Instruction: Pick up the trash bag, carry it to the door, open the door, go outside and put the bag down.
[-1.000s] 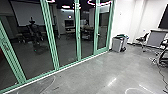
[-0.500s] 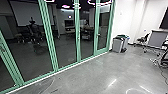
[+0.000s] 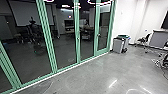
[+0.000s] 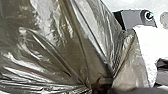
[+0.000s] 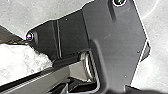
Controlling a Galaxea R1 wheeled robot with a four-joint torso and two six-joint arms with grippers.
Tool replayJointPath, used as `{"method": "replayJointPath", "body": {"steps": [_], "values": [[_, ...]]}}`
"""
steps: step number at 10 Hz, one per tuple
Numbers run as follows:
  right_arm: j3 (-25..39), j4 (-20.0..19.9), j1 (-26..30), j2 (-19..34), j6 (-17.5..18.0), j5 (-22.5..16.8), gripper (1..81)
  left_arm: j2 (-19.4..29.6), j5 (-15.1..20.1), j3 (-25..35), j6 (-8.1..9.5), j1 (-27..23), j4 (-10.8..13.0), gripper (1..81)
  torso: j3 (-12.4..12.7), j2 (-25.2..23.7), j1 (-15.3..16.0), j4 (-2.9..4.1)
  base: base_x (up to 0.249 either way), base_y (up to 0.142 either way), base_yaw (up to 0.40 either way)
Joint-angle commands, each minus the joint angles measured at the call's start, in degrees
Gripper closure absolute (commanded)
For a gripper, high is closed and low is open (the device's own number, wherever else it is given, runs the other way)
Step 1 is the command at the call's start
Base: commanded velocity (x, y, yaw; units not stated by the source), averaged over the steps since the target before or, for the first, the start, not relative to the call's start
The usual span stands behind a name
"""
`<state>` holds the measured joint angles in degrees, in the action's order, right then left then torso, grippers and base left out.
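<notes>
- Brown-grey plastic: trash bag (image 4: pixel 62 42), glossy and creased, across the left and centre of the left wrist view; folds drawn together at lower middle.
- Left claw (image 4: pixel 102 85): clamped on the trash bag, to judge by the gathered folds.
- Right claw: state cannot be told.
- White crumpled material (image 4: pixel 148 47): beside the bag, right side of the left wrist view; whether inside or outside it, cannot tell.
- Green-framed glass wall (image 3: pixel 45 35): left and centre of the head view, apparently closed.
- Glass door (image 3: pixel 103 27): right of centre, small handle at its left edge; whether this is the exit, uncertain.
- Grey bins (image 3: pixel 118 45): just beyond the wall's right end, on polished floor (image 3: pixel 87 77).
- Step in hand, by judgement: carrying, door unopened.
- Next move, by judgement: calls for steady driving, a firm grip on the gathered neck, and bag kept off wheels and frames.
</notes>
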<state>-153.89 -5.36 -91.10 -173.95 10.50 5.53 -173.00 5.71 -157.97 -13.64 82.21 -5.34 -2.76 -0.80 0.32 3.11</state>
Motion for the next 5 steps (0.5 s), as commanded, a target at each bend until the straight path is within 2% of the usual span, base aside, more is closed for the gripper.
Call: {"method": "replayJointPath", "body": {"steps": [1,5], "values": [[0.18,-0.44,2.01,-0.11,-0.21,-3.34,1.0,0.28,3.43,-0.15,-0.42,-3.15,0.07,81.1,0.0,0.0,0.0,0.0,0.145,0.0,0.0],[0.18,-0.44,2.01,-0.2,-0.21,-3.34,1.0,0.28,3.44,-0.15,-0.42,-3.07,0.07,81.1,0.0,0.0,0.0,0.0,0.145,0.0,0.0]]}}
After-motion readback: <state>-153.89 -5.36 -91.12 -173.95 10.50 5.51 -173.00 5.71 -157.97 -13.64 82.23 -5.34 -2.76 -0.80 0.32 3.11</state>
